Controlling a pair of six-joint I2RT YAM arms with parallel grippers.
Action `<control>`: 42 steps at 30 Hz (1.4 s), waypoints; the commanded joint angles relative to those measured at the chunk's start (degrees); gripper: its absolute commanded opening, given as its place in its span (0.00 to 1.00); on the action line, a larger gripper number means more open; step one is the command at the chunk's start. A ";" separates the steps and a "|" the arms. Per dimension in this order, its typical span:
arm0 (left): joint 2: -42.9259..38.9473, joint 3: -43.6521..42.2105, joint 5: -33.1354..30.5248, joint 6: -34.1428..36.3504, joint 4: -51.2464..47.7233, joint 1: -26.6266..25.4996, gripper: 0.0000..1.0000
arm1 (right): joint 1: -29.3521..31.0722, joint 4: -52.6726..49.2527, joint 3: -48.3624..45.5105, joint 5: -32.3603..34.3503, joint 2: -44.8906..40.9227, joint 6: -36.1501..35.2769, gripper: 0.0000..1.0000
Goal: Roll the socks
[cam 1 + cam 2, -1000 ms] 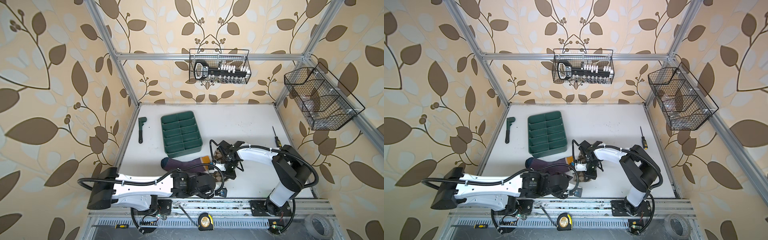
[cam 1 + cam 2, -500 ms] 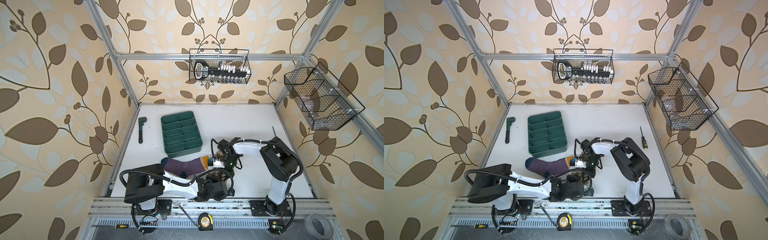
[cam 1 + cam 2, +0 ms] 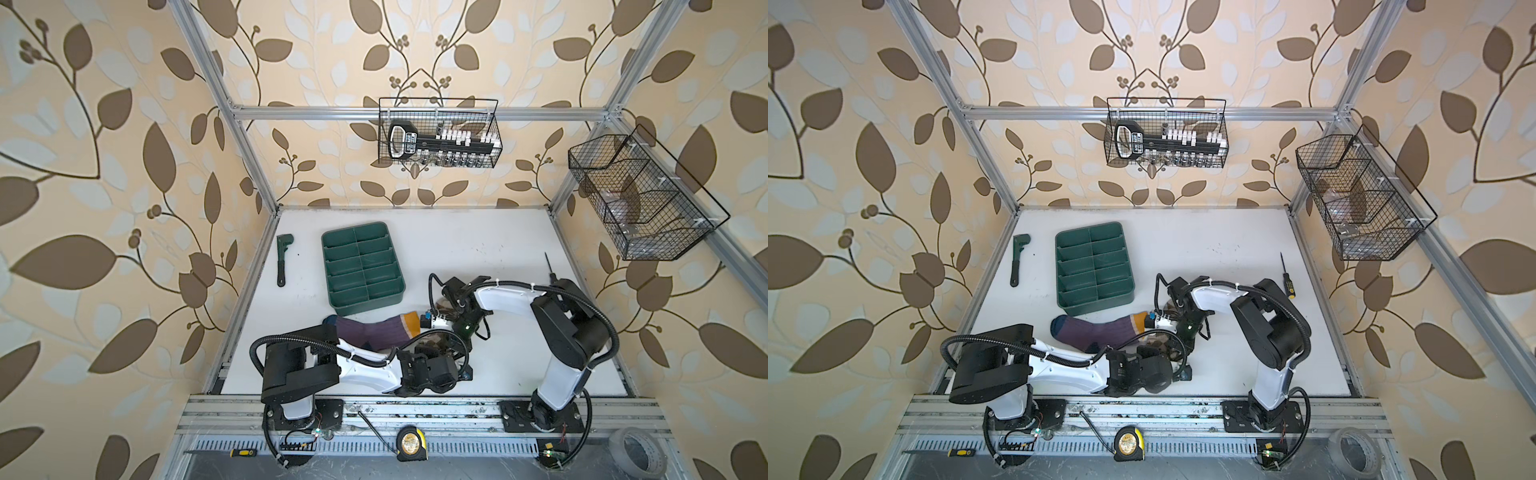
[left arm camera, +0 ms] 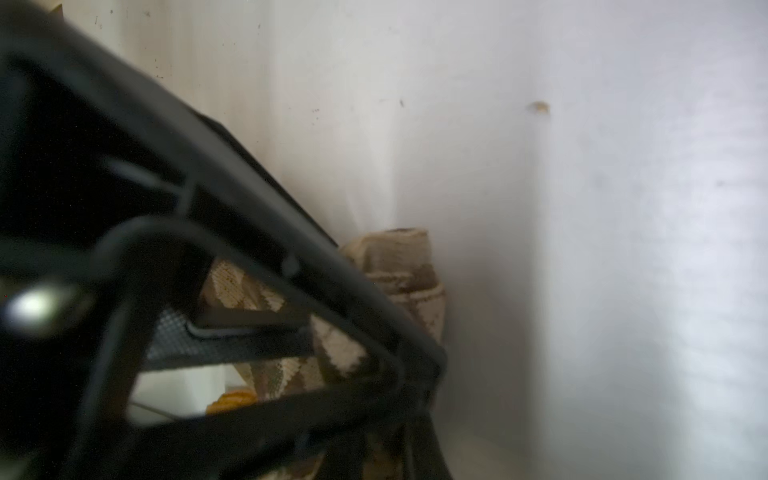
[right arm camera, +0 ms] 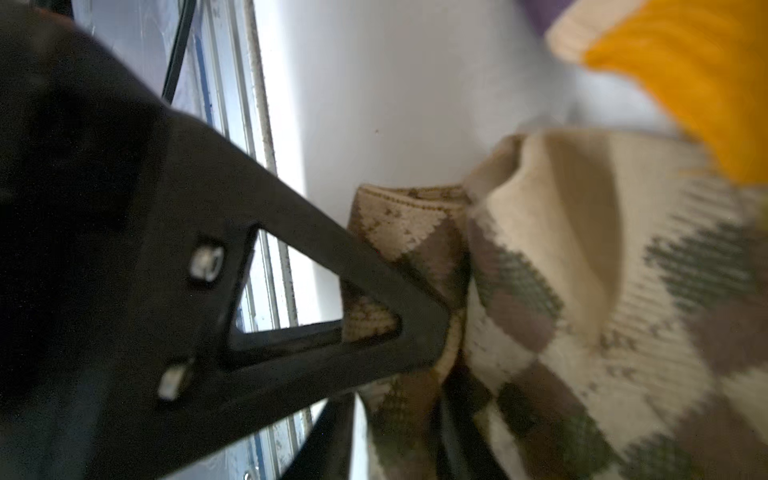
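Observation:
The purple sock [image 3: 370, 332] [image 3: 1096, 330] lies flat near the table's front, its mustard cuff [image 3: 409, 322] [image 5: 685, 75] pointing right. Right of the cuff the tan-and-brown argyle sock [image 3: 432, 344] [image 3: 1152, 337] is bunched and partly rolled [image 4: 399, 257] [image 5: 582, 291], mostly hidden under the arms in both top views. From the front my left gripper [image 3: 455, 356] [image 3: 1173, 355] [image 4: 424, 386] reaches in, shut on the argyle sock. My right gripper [image 3: 451, 338] [image 3: 1169, 334] [image 5: 395, 395] comes from behind; its jaws are shut on a fold of argyle fabric.
A green divided tray [image 3: 361, 266] stands just behind the socks. A wrench [image 3: 284, 257] lies at the left edge, a screwdriver [image 3: 550, 270] at the right. Wire baskets [image 3: 438, 137] hang on the walls. A tape measure [image 3: 411, 442] sits on the front rail.
My left gripper has shut on the argyle sock and its arm still reaches toward the socks. My right gripper's jaws are shut on the argyle sock. The purple sock has barely moved.

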 commanded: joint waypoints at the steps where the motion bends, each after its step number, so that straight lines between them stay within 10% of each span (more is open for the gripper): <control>1: 2.27 0.62 9.00 -2.38 -4.38 3.50 0.00 | -2.86 5.85 -4.12 3.56 -7.44 1.65 0.48; 7: 4.44 6.64 21.45 -2.31 -12.40 8.65 0.00 | -11.63 15.99 -10.90 10.42 -25.93 8.10 0.55; 22: 17.61 27.87 52.87 -2.60 -39.45 23.04 0.00 | -27.58 42.97 -21.10 55.33 -61.08 27.19 0.56; 32: 34.34 47.86 67.34 4.43 -62.19 30.83 0.00 | -14.71 22.46 -29.74 28.41 -89.41 0.41 0.46; 37: 36.50 50.59 67.54 5.58 -64.15 32.10 0.00 | 2.85 16.69 -31.54 36.96 -83.60 -12.93 0.47; 42: 37.41 51.64 67.54 5.84 -64.41 32.58 0.00 | 23.62 19.73 -30.78 59.52 -61.82 -21.13 0.47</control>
